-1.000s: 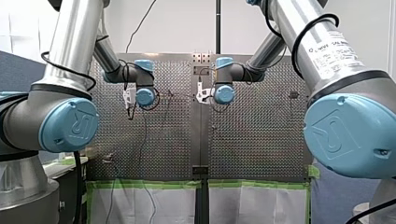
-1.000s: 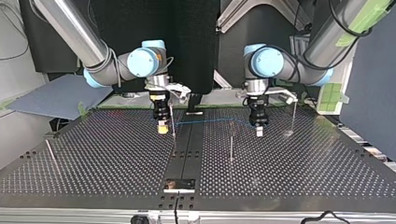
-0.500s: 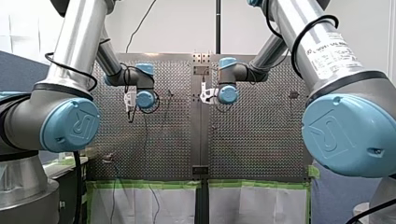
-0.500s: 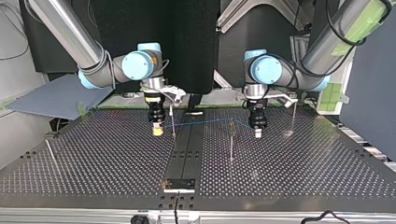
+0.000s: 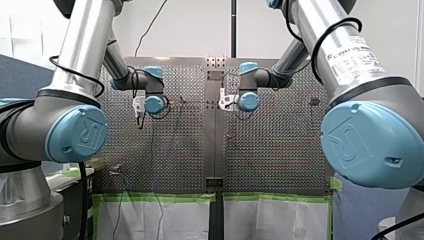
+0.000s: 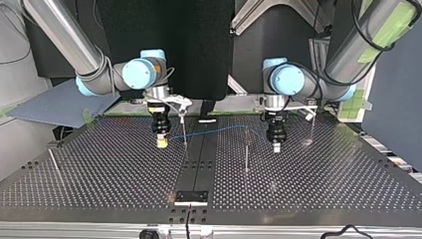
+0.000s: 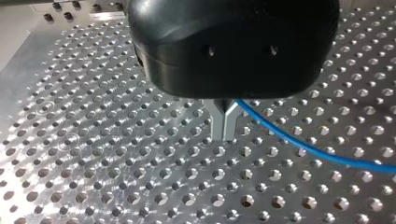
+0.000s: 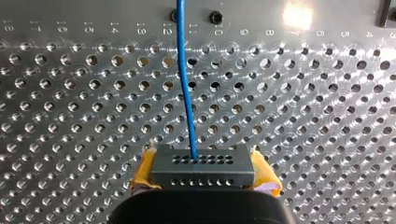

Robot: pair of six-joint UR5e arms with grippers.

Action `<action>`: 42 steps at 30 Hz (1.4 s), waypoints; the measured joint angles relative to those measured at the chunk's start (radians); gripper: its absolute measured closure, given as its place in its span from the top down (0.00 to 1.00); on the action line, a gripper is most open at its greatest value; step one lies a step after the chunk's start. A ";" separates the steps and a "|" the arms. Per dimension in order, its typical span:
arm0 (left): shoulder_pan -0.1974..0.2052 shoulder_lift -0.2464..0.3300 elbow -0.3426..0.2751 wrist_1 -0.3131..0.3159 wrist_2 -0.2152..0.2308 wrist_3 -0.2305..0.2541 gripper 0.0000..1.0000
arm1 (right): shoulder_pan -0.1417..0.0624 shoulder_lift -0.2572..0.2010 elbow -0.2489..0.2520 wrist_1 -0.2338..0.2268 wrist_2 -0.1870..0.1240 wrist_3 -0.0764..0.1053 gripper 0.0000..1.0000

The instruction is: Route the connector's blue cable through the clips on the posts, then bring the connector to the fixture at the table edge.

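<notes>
perforated metal worktop (image 6: 99, 169). right end effector (image 6: 161, 142) pinches connector (image 8: 202, 165) between yellow pads (image 8: 142, 170), about midway between worktop's arm-side and near edges. left end effector (image 7: 225, 130): metal fingers (image 7: 215, 122) pressed together on blue cable (image 8: 186, 93), which spans from connector to it.

In the top view the thin blue cable (image 6: 219, 131) hangs across the middle of the perforated metal table (image 6: 114, 174), one thin upright metal post (image 6: 184, 130) and a second post (image 6: 246, 152) stand along it, and open room lies between them and the near edge.
</notes>
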 joint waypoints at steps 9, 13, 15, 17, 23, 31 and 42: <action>0.007 -0.013 0.028 -0.027 0.014 -0.009 0.00 | -0.023 0.000 -0.017 0.003 -0.017 0.002 0.12; 0.010 -0.035 0.040 -0.039 0.016 -0.010 0.00 | -0.033 0.000 -0.022 0.003 -0.018 0.002 0.12; 0.011 -0.042 0.044 -0.040 0.015 -0.010 0.00 | -0.038 0.000 -0.023 0.004 -0.019 0.002 0.12; 0.013 -0.044 0.047 -0.041 0.015 -0.010 0.00 | -0.042 0.000 -0.024 0.004 -0.019 0.002 0.12; 0.018 -0.046 0.048 -0.045 0.015 -0.011 0.00 | -0.047 0.000 -0.024 0.005 -0.019 0.002 0.12; 0.019 -0.045 0.048 -0.060 0.008 -0.009 0.45 | -0.047 0.000 -0.024 0.008 -0.020 0.002 0.12; 0.022 -0.035 0.048 -0.105 0.052 -0.007 0.99 | -0.048 0.000 -0.024 0.010 -0.022 0.001 0.12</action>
